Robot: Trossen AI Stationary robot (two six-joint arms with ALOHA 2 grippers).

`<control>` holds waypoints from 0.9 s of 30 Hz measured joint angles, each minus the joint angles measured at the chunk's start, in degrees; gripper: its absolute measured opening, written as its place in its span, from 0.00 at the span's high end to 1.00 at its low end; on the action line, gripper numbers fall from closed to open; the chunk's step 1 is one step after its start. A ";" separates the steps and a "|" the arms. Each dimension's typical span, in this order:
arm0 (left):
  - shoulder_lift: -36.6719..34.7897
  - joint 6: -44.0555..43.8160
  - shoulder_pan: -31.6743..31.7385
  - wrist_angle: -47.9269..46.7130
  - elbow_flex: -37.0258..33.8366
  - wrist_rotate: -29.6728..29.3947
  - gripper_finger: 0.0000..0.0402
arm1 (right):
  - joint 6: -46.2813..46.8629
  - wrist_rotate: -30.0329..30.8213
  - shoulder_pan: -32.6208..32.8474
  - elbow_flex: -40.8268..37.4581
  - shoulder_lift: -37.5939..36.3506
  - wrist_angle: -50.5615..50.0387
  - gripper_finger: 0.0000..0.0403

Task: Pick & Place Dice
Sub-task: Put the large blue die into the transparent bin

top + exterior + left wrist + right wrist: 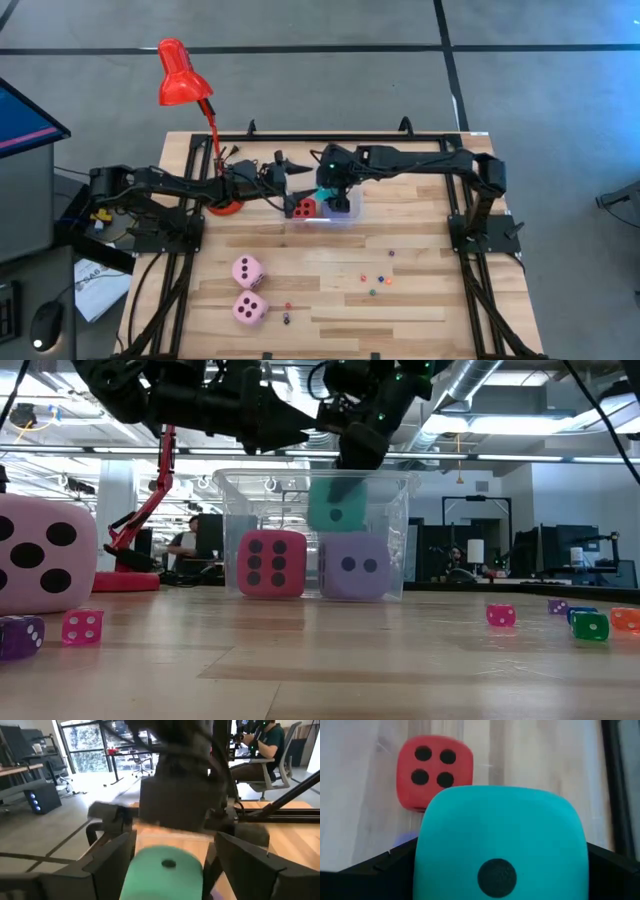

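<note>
Cyan die [336, 505] sits gripped in the right end effector [352, 460] over a clear bin [400, 490], left end effector [283, 165] open beside it.

The surface [420, 300] is a pale wooden butcher-block top made of long planks, framed by dark metal rails. Taken from its middle in the high view, a clear plastic bin [345, 212] stands at about twelve o'clock, and the round red base of a desk lamp [224, 207] sits at about ten o'clock. Two pink dice [248, 271] lie close together at about eight o'clock, one nearer the front edge than the other. Several tiny coloured dice [372, 281] are scattered at about four o'clock, and a few more tiny ones [286, 317] lie near the front pink die.
</note>
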 joint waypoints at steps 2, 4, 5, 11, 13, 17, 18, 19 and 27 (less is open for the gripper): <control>0.00 -0.21 0.00 0.03 0.00 -0.04 0.33 | -0.76 -0.04 0.16 0.79 -0.26 0.87 0.01; 0.02 -0.24 0.00 0.03 0.00 -0.04 0.35 | -1.07 -0.02 0.50 1.08 -0.24 0.64 0.01; 0.23 -0.24 0.00 0.09 0.00 -0.04 0.36 | -1.11 -0.14 0.56 1.21 -0.17 0.39 0.01; 3.79 -1.97 0.07 2.09 0.02 -0.11 0.41 | -1.40 -0.17 1.20 1.50 -0.20 1.26 0.01; 5.69 -1.97 0.07 4.20 0.05 -0.13 0.43 | -1.49 -0.16 1.25 1.50 -0.21 1.49 0.01; 8.79 -1.97 0.02 5.20 2.32 -0.11 0.46 | -1.47 -0.17 1.64 1.50 -0.21 1.47 0.01; 9.53 -1.97 0.02 4.99 2.90 -0.11 0.46 | -1.47 -0.17 1.77 1.50 -0.21 1.50 0.01; 10.26 -1.95 0.02 5.01 3.26 -0.11 0.47 | -1.48 -0.15 1.97 1.50 -0.21 1.42 0.01; 12.04 -1.95 0.02 4.43 4.48 -0.18 0.53 | -2.13 -0.15 2.32 1.48 -0.13 0.75 0.01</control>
